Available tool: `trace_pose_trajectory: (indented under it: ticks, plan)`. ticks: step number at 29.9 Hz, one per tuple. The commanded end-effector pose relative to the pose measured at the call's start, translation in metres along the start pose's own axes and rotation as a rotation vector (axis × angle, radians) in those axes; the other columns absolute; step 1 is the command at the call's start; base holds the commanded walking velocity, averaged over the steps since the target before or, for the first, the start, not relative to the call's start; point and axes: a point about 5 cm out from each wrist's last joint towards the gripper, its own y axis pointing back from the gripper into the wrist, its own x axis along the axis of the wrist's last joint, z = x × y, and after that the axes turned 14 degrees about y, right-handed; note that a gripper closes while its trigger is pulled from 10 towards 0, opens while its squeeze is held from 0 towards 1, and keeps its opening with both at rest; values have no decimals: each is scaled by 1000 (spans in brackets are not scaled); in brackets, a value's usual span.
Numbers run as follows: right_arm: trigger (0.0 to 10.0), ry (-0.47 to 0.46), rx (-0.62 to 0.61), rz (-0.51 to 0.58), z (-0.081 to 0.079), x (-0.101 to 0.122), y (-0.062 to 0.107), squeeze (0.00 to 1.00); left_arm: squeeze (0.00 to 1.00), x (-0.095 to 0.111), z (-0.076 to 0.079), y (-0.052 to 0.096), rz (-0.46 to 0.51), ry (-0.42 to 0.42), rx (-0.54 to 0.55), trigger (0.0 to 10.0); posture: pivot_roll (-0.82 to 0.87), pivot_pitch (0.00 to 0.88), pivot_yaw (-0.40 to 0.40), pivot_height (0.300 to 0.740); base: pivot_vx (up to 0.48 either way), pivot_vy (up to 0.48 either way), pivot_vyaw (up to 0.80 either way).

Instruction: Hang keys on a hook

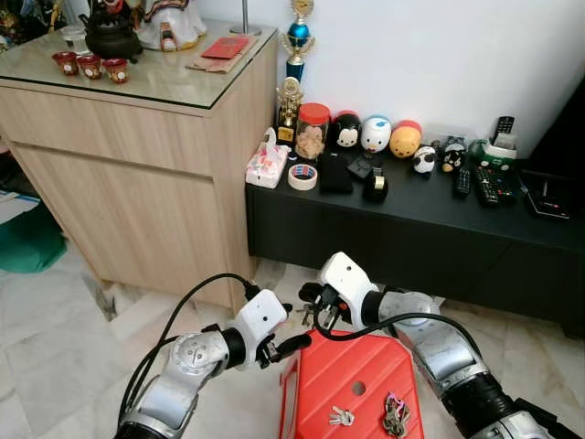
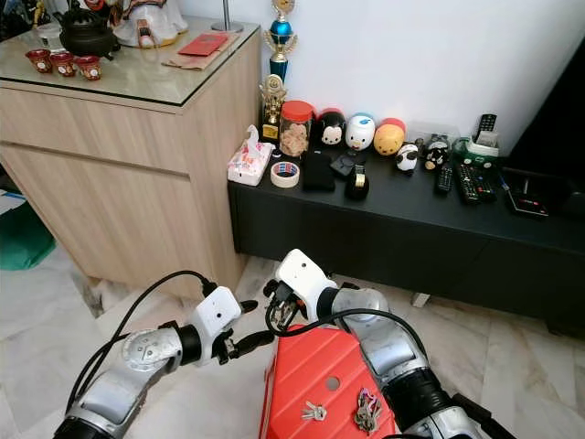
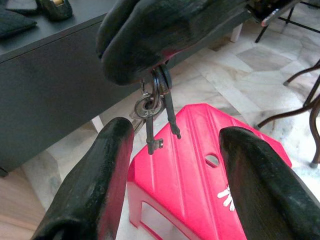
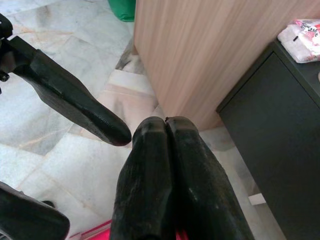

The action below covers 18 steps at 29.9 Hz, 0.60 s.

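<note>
Two keys (image 3: 159,112) under right claw (image 3: 150,47).

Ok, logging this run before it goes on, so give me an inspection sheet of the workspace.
Surface: red stool on a marble floor.
Job's things: one key bunch hanging from the right tool; two more key bunches lying on the stool. Hook: nothing seen.
Clutter: toy figures, tape roll and remotes on the black cabinet.
Grippers: right tool shut on the keys; left tool open beside it.
Cables: black cable looped along the left arm.
Surroundings: wooden sideboard with a tea set.
</note>
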Motion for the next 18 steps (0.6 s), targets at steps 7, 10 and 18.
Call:
trace_pose_trajectory:
  ticks: [7,10,18]
  plan:
    - [10000,2,-51,39,11,14,3,0,0,-4,-6,-2,14,64,87,10000,81,0,-86,728,0,0,0]
    - [10000,5,-61,45,13,16,2,0,0,-7,-9,-2,6,63,129,10000,79,0,-85,728,0,0,0]
    - [10000,5,-71,69,13,25,1,0,0,-8,-5,-6,20,92,147,10000,80,0,-85,728,0,0,0]
